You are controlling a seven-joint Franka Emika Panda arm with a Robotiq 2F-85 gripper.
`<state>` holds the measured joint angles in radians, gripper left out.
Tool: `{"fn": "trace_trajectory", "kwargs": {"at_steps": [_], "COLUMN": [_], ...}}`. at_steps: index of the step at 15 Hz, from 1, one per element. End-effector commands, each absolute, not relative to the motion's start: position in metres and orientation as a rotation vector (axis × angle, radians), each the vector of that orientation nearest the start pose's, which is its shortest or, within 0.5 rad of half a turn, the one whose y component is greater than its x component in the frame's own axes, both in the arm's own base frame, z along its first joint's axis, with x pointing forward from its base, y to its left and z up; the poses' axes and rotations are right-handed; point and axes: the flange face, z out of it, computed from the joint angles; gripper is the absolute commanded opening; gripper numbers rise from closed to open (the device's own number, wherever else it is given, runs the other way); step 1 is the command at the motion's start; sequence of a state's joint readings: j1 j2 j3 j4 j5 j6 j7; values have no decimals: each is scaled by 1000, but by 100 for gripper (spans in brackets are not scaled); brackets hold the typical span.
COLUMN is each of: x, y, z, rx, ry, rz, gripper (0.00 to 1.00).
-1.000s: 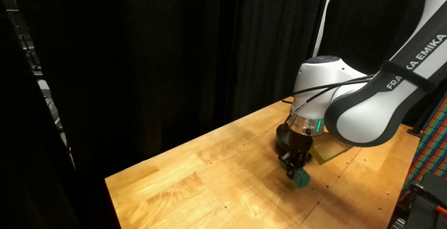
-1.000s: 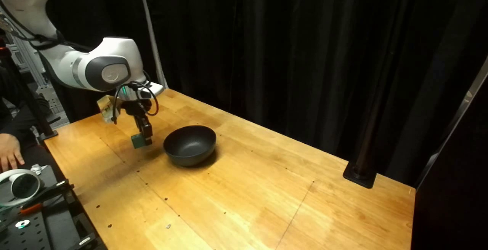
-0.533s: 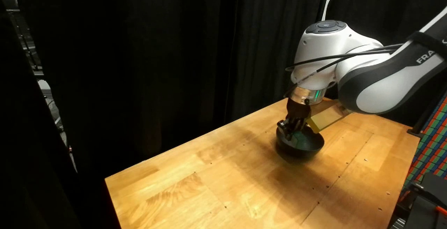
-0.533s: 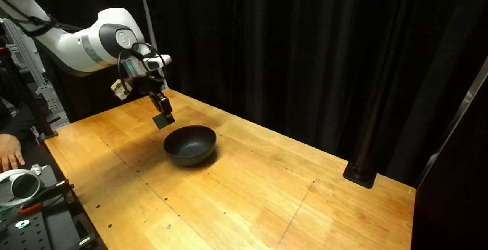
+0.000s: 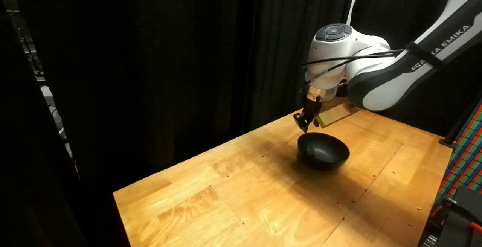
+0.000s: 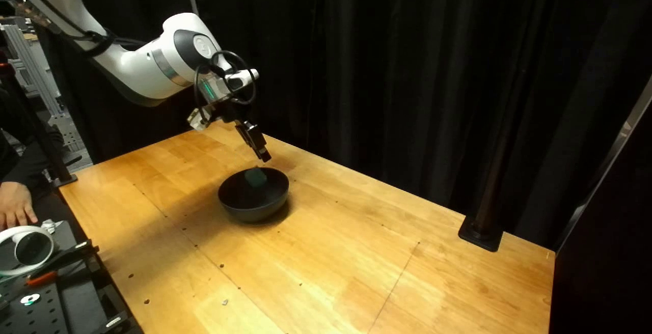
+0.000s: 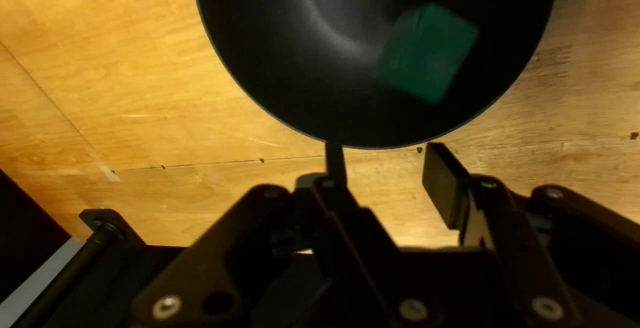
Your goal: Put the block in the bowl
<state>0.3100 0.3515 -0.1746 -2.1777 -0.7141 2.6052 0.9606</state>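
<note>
Black curtain [image 5: 180, 70] backs the wooden table [image 6: 356, 242]. Block [image 7: 430, 53] is now released and inside the bowl [image 7: 275, 43], the gripper [image 7: 385, 160] parted with nothing held; task looks essentially done.

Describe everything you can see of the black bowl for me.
The bowl is round, black and fairly shallow, wider at its thin, plain rim than at its base, with no handle in sight. Its smooth inside shows a soft sheen; the material can't be told. It stands upright on the wooden table. Inside, off-centre towards the wall, is the green block; whether that has fully settled is unclear. The open end effector hangs higher up, not touching the bowl.
</note>
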Motion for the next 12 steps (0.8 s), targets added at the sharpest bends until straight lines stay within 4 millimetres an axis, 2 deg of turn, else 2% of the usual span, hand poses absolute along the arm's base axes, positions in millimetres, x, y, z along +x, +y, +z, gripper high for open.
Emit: {"fn": "trace_trajectory", "kwargs": {"at_steps": [1,4,7,10,11,12], "x": [573,564,555,545,553,551], "y": [86,80,76,66,71,68], "z": [253,294,352,420,379,397], "rx": [-3424,-3372,-3254,-3148,-3206,-3196], "ry": [391,387,358,325,373,369], "rz": [-461,-321,-131,8,-26,-32], "gripper": [78,100,100,100,100,100]}}
